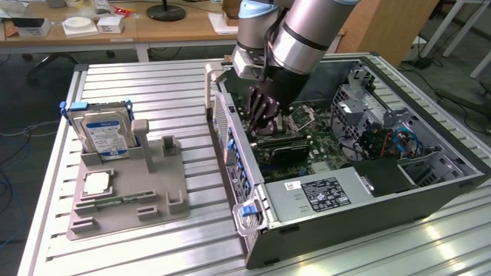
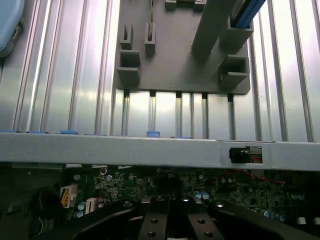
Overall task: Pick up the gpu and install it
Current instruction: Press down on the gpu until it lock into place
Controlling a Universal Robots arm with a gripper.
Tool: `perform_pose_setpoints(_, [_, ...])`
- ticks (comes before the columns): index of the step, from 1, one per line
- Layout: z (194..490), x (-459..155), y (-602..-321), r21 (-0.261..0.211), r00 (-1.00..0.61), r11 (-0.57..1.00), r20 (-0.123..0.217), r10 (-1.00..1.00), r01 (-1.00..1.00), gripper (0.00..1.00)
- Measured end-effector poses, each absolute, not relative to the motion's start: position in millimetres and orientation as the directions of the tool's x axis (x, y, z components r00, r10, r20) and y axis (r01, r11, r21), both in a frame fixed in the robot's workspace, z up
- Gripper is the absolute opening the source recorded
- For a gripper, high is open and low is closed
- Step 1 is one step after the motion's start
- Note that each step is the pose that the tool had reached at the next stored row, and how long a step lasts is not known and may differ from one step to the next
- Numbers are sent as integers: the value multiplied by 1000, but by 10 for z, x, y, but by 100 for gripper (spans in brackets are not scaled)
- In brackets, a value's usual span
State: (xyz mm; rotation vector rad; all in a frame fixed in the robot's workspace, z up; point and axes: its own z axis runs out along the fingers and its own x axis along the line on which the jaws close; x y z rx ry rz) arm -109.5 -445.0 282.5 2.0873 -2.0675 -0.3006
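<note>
One thin, stiff, probably light but fragile gpu (image 1: 277,150) sits in the motherboard just below the gripper (image 1: 263,127), whose fingers are together, best gripped by its bare edges.

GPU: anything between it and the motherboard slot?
Nothing visible. The gripper is down inside the open case, with the gpu directly under it against the motherboard. I can't tell whether it is seated.
</note>
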Motion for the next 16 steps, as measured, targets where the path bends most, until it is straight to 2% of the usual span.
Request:
perform_pose_setpoints(14, [2797, -977, -4450, 275, 8, -11, -12, -1000, -961, 10])
perform_pose_setpoints(16, [2797, -946, -4448, 294, 7, -11, -12, -1000, -956, 10])
